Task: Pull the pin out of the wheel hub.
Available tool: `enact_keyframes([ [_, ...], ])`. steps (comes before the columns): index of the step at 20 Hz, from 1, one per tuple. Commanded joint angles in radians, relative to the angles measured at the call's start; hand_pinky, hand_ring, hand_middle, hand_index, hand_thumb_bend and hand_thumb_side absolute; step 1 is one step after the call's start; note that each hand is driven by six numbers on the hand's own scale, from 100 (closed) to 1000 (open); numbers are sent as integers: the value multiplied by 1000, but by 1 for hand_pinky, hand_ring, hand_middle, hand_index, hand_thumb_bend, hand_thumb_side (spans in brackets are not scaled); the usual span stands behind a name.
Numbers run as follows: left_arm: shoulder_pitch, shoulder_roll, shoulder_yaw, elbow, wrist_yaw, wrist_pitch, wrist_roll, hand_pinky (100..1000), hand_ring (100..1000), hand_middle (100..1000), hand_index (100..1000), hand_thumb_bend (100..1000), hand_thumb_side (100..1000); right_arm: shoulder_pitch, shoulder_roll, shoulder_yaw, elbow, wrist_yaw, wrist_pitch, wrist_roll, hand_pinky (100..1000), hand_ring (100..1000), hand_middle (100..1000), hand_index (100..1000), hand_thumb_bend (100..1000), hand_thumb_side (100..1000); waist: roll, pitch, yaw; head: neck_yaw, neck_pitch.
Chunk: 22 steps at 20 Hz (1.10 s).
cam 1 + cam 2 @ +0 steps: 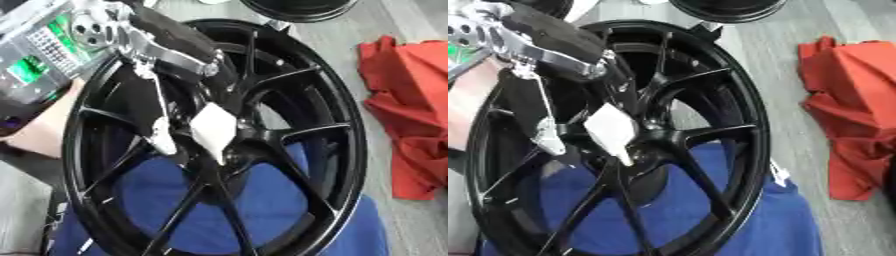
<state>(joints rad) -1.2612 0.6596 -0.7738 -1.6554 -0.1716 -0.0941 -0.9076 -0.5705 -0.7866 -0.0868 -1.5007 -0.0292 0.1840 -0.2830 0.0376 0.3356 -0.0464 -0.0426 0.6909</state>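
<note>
The glossy black spoked metal wheel (262,100) rests on smooth blue cloth (262,200) beside a crumpled matt red cloth (407,115).

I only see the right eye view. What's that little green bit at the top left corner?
Observer: The left eye view shows it whole: a green board in a silvery casing on the arm above the left hand.
Operator: And the peachy thing at my left edge?
Observer: There it runs down and left outside the wheel rim. I cannot tell what it is.
Operator: Is the pin showing?
Observer: No, the hand covers the hub in both views.
</note>
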Motion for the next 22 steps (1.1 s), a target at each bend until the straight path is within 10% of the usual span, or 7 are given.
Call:
enact_keyframes([
  [1, -27, 5, -1, -20, -4, 0, 1, 791, 730, 606, 788, 607, 284, -8, -21, -17, -9, -7, -3, -6, 765, 636, 684, 682, 100, 777, -4, -19, -1, 4, -13],
  [22, -27, 4, 41, -43, -22, 99, 1, 626, 503, 331, 496, 339, 100, -1, -20, -28, -5, -10, -8, -23, 764, 635, 685, 681, 100, 777, 2, -29, -12, 20, -9],
])
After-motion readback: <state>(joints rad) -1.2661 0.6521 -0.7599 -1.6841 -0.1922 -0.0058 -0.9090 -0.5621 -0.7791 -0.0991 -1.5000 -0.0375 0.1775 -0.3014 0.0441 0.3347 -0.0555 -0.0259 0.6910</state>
